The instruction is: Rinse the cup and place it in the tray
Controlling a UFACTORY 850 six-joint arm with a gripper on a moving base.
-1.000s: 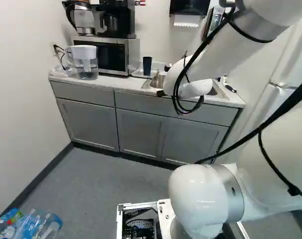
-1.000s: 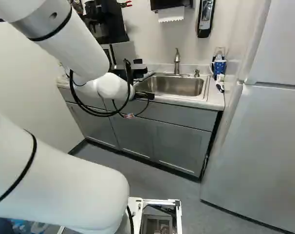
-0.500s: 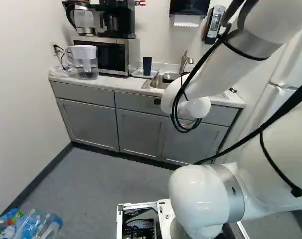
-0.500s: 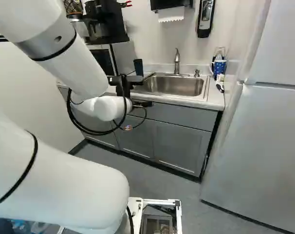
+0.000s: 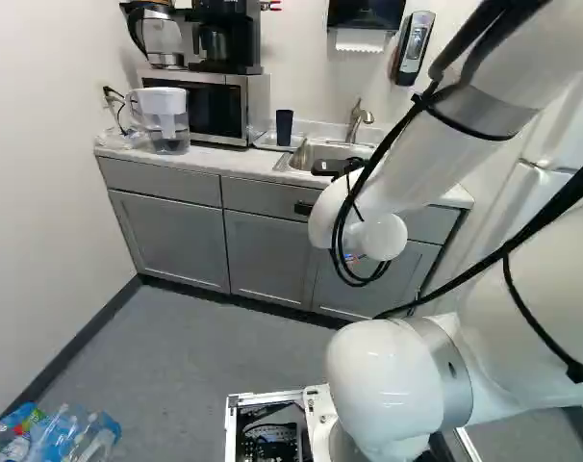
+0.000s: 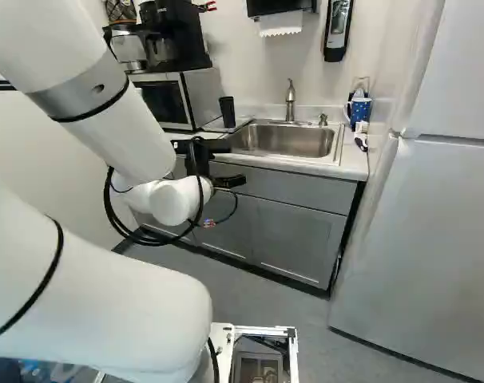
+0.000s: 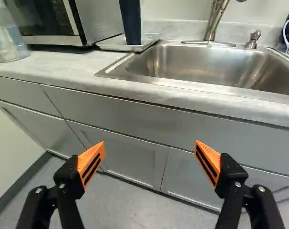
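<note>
The black gripper, partly hidden by the arm in the base views, shows at the front of the counter in the right base view [image 6: 228, 181]. In the wrist view my gripper [image 7: 150, 160] stands wide open, its orange pads far apart and nothing between them. A dark blue cup [image 5: 284, 127] stands upright in a shallow white tray [image 5: 265, 141] between microwave and sink. Ahead of the fingers, beyond the counter edge, the same cup [image 7: 131, 21] and the tray rim [image 7: 128, 47] appear in the wrist view. The steel sink [image 6: 290, 141] lies beside the tray, its faucet [image 6: 290, 100] behind it.
Left of the tray are a microwave [image 5: 207, 108] and a water pitcher [image 5: 164, 120]. Cabinet fronts [image 7: 120, 155] stand close before the gripper. A blue mug [image 6: 359, 110] is at the sink's far side, and a fridge [image 6: 422, 239] stands to its right.
My arm has drawn back and down from the sink area, and the wrist has turned; the faucet and sink now show in the left base view. Cup, tray and base have not moved.
</note>
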